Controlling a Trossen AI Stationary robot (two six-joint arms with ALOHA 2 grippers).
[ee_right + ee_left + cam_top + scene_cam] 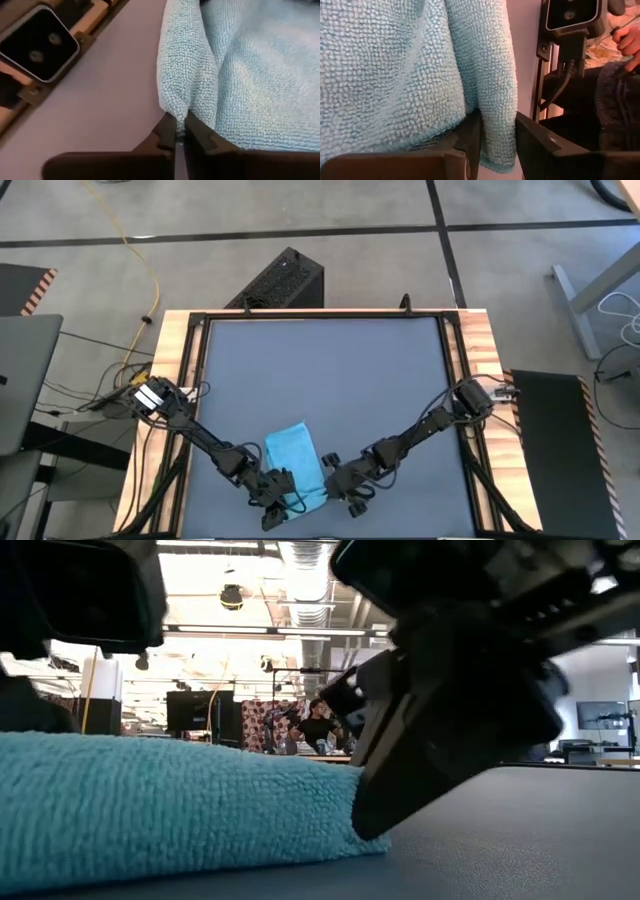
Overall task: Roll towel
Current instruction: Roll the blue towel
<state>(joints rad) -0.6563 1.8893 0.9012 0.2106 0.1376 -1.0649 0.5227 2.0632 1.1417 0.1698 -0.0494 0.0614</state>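
The light-blue towel [293,460] lies on the dark grey tabletop [320,370] close to the table's near edge, and its near end is bunched up. It also shows in the low view [150,805]. My left gripper [278,498] is at the towel's near left corner, partly open around the cloth. My right gripper [335,483] is at the near right corner, shut on the cloth; in the low view [375,825] its fingertip reaches down to the towel's right end. My left gripper has a hanging fold of the towel's edge [496,135] between its two fingers [536,146]. One layer or several, I cannot tell. The fingers come in low from the table's left. My right gripper pinches a raised fold at the towel's edge [175,111] between its two fingertips [197,132]. Only the free ends are on the cloth. The fingers come in low from the table's right, with the rest of the towel lying on the table beyond them.
A wooden frame [180,360] borders the tabletop on the left, right and far sides. A black box [285,280] stands on the floor beyond the far edge. The bare tabletop reaches from the towel to the far edge. A person [318,725] is far off in the room.
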